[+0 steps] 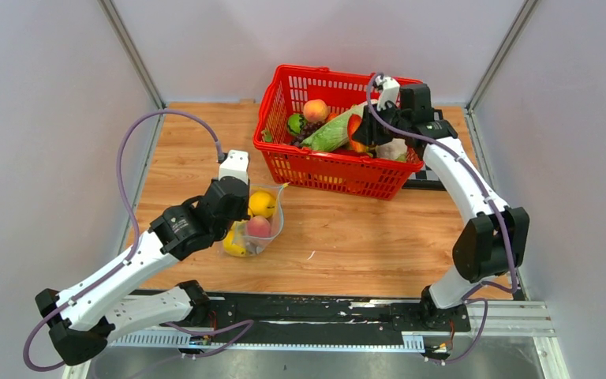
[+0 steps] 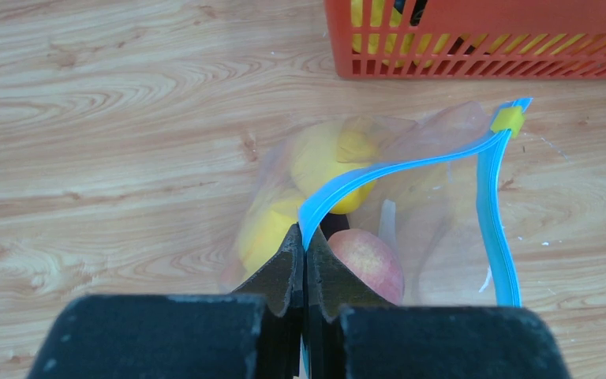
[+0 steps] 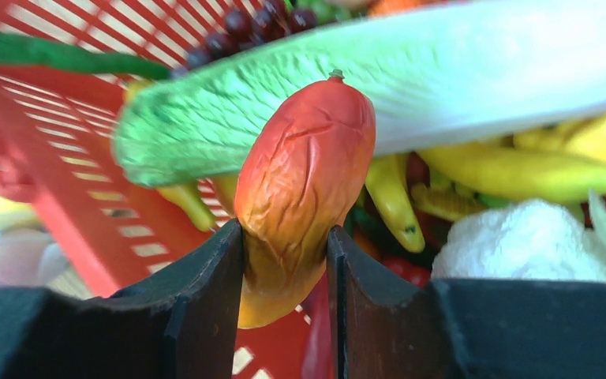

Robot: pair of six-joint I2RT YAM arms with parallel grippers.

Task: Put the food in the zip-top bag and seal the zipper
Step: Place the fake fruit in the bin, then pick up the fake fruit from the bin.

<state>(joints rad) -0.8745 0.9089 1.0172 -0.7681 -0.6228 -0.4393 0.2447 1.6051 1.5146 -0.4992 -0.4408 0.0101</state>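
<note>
While the zip-top bag (image 1: 267, 227) is lying on the counter (image 1: 347, 237) toward the left edge, about midway between near and far edges, I am pinching its mouth with my left pincer (image 2: 305, 237). The fingers are pressed together on the zipper (image 2: 410, 162), the teal strip, at its near end. The strip is running away from the pincer to a yellow slider tab (image 2: 508, 119) and then bending back, so the mouth is gaping. Inside the bag, a yellow round fruit (image 2: 323, 158) is sitting on the far side, a pinkish peach (image 2: 367, 260) is lying just beside my fingers, and more yellow fruit is showing below, blurred through the plastic.

My right pincer (image 3: 284, 237) is hanging over the red basket (image 1: 284, 95), which is standing at the far edge, right of the middle. It is clamping an orange-red piece (image 3: 308, 174) by its lower end, the piece sticking up between the fingers. Behind it, the green-white cabbage (image 3: 402, 87) is lying across the basket, the white cauliflower (image 3: 521, 241) is sitting to the right, and dark grapes (image 3: 237, 28) are showing at the top.
</note>
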